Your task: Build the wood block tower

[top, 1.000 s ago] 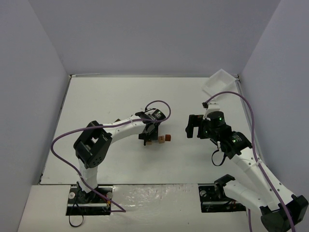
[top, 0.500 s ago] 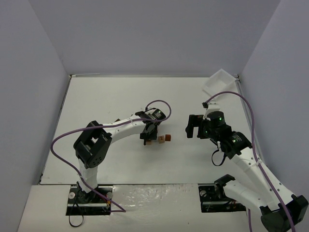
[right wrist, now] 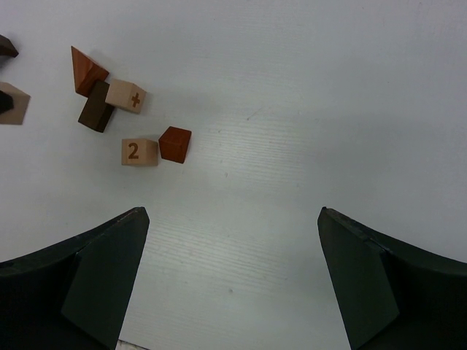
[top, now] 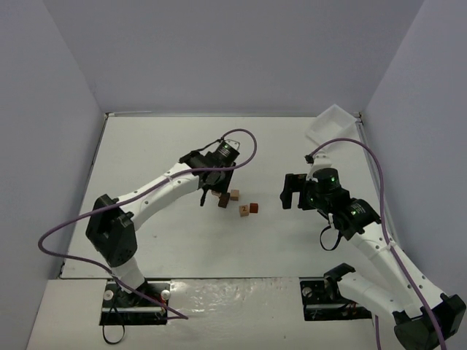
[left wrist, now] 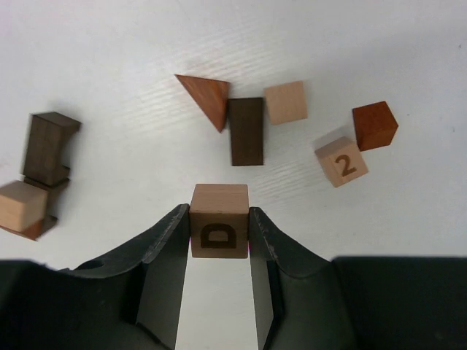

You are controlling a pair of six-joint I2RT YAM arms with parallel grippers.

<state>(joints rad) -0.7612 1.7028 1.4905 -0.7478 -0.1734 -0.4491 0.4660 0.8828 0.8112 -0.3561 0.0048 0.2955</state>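
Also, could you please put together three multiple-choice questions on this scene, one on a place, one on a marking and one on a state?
1. Where is the red-brown cube relative to the "2" cube? A stacked on it; B right beside it; C underneath it.
2. Which mark shows on the pale block in the left pincer? A D; B 2; C +.
3. How is the right pincer? A open, empty; B shut, empty; C shut on a block.

Answers: 1 B, both wrist views show them side by side at one level. 2 A, the left wrist view shows a D facing the camera. 3 A, its jaws stand wide apart with nothing between them.
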